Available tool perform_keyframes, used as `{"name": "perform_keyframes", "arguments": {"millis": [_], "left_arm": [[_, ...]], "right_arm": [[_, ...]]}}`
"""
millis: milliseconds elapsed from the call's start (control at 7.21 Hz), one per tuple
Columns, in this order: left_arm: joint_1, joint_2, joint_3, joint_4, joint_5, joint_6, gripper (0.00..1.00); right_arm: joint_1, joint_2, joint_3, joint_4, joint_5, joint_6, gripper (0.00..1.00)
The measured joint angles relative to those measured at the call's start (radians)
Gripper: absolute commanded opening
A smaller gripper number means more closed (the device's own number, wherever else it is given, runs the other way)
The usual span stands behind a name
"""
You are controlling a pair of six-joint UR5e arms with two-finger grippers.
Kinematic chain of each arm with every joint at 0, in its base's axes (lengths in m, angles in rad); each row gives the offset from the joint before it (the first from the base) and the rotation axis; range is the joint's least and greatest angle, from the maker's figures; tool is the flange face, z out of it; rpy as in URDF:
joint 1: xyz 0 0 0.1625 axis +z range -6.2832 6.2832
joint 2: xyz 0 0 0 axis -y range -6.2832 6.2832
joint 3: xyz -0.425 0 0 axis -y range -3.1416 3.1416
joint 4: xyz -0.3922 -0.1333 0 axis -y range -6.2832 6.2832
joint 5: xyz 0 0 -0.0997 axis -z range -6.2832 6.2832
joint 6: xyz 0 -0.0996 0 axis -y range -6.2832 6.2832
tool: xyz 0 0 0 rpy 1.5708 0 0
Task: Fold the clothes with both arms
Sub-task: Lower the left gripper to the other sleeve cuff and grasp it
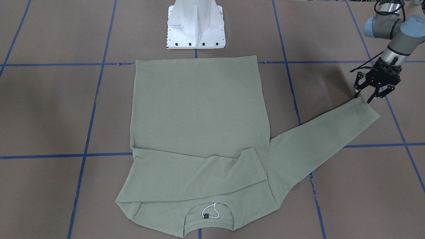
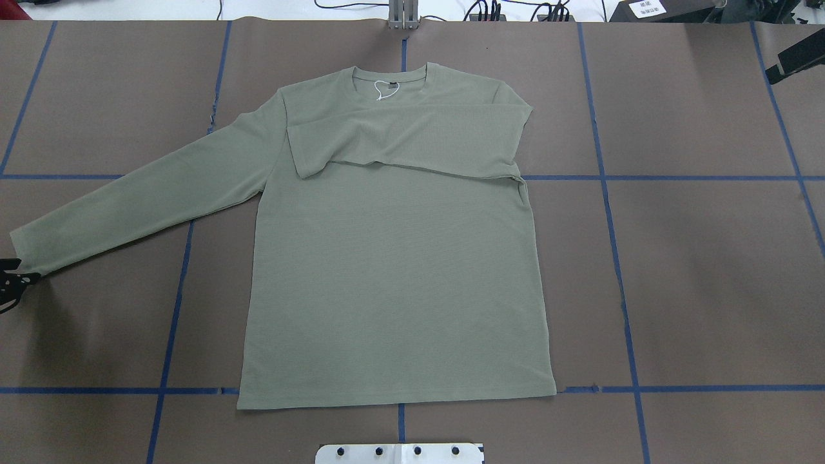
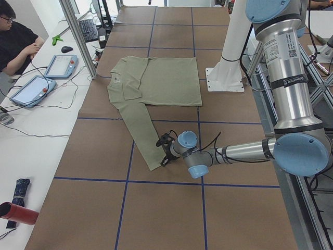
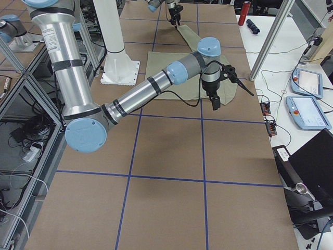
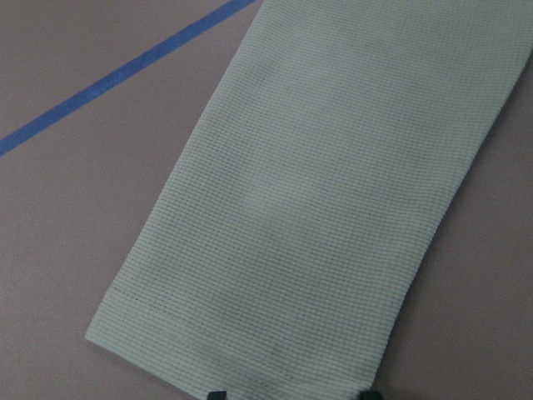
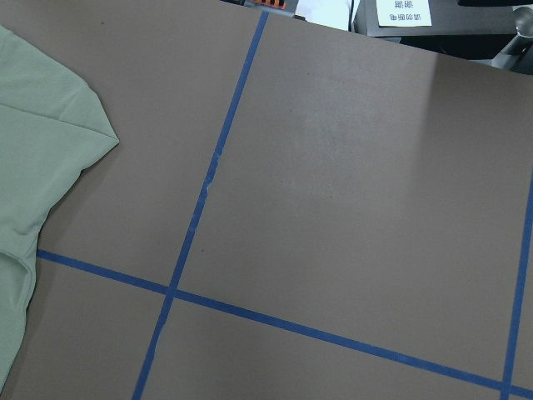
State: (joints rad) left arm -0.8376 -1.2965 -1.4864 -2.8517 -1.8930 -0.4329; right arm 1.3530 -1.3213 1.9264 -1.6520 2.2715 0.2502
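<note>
Jaws on the left silver-grey tubular arm (image 1: 396,43) are half open and closing, their tips at, perhaps just touching, the cuff of the sage-green long-sleeved knit shirt (image 2: 393,277). The shirt lies flat on the brown, blue-taped tabletop (image 2: 709,290), collar away from the white metal pedestal base (image 1: 196,30), one sleeve folded across the chest, the other stretched out sideways. The right silver-grey arm (image 4: 140,94) hangs near the shirt's shoulder; its jaws are wide open

Green shirt (image 2: 393,277) flat, one sleeve folded; left fingers (image 1: 357,87) closing at cuff.
</note>
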Motion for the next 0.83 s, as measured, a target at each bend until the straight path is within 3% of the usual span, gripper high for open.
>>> {"name": "perform_keyframes", "arguments": {"millis": [416,832], "left_arm": [[-0.001,0.001,-0.004,-0.021,-0.001,0.001,0.00],[-0.041,-0.028,-0.081,-0.028,-0.008,-0.001,0.00]], "right_arm": [[0.000,0.001,-0.003,0.000,-0.001,0.001,1.00],[0.005,-0.007,-0.006,-0.002,-0.003,-0.002,1.00]]}}
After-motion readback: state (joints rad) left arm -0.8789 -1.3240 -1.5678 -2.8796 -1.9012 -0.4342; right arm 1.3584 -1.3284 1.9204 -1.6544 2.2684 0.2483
